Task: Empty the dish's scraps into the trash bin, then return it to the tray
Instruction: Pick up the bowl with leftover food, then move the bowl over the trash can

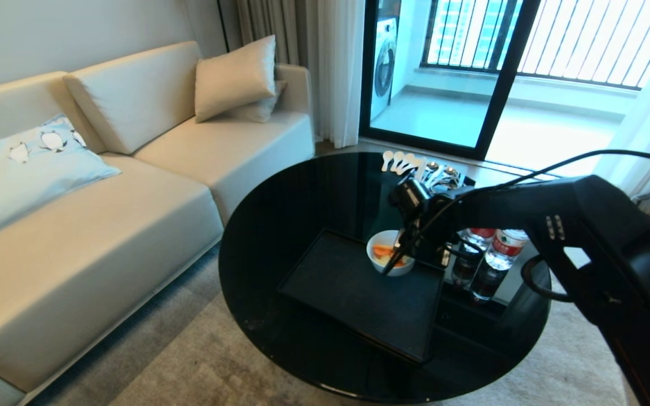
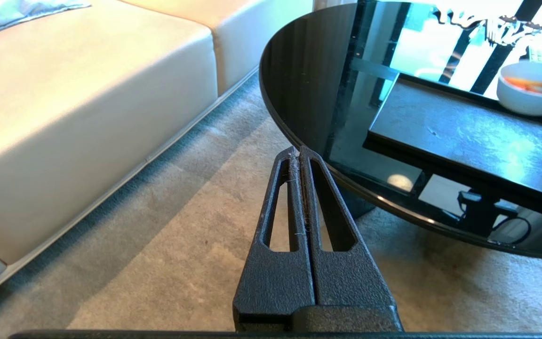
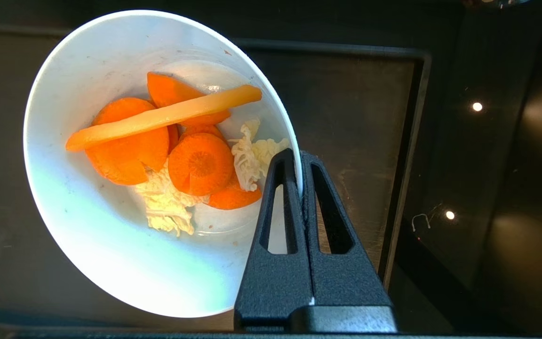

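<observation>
We find the right tool [image 3: 301, 174] clamped on the rim of the dish [image 3: 125, 245], one finger inside the wall and one outside; we judge this pinch is chosen so the bowl can be carried and tipped. The dish sits at the far corner of the tray [image 1: 353, 293], and the scraps [image 3: 177, 146] remain inside, so emptying is not yet done. No trash bin shows in any view. The left tool [image 2: 300, 155] hangs with its fingers pressed together over the carpet [image 2: 181, 245] beside the tabletop [image 1: 280, 225], idle. The tabletop is glossy black and round and also carries water bottles [image 1: 494, 254] and spoons [image 1: 398, 162]. A beige sofa [image 1: 105, 197] stands alongside.
</observation>
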Motion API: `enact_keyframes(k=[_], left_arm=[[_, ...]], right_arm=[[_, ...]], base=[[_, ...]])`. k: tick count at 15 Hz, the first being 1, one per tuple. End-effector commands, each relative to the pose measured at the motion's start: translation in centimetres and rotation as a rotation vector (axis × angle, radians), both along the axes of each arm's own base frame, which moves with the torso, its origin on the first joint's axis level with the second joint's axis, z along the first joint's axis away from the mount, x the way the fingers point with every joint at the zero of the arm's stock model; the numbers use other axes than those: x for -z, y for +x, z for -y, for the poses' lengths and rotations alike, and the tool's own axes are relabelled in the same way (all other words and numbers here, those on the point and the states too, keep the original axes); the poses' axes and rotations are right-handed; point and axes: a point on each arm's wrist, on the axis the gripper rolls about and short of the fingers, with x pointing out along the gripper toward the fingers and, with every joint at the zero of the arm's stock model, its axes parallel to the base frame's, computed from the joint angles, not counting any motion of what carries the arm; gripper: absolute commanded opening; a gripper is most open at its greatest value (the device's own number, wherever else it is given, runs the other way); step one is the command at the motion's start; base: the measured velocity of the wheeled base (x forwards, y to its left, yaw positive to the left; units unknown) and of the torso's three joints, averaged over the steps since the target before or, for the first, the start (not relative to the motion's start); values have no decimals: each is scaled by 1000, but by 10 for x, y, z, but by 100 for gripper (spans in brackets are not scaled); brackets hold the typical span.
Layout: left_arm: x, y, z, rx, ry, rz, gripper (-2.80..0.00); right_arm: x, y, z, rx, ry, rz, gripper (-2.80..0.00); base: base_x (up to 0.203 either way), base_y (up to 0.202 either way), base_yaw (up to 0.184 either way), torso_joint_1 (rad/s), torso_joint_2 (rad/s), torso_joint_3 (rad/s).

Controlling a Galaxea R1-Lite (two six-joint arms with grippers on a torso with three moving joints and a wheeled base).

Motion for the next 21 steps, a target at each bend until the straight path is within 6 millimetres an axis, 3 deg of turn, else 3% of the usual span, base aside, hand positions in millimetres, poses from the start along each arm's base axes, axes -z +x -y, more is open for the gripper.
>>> enact_keyframes(k=[1, 5, 11, 16, 21], left_arm=[[0, 0, 0, -1, -1, 1, -280], [0, 0, 0, -1, -1, 1, -280], [0, 0, 0, -1, -1, 1, -280], [0, 0, 0, -1, -1, 1, -280], [0, 0, 0, -1, -1, 1, -280]], right_arm=[[-27, -3, 9, 14, 21, 49, -280], [-53, -15, 36, 49, 14, 54, -280], [-74, -63, 88, 100, -17, 26, -280], [-82, -118, 131, 104, -4, 59, -280], [-89, -192, 152, 87, -7, 101, -280]], base=[[0, 0, 0, 0, 0, 0], [0, 0, 0, 0, 0, 0], [0, 0, 0, 0, 0, 0], [0, 0, 0, 0, 0, 0], [0, 0, 0, 0, 0, 0]])
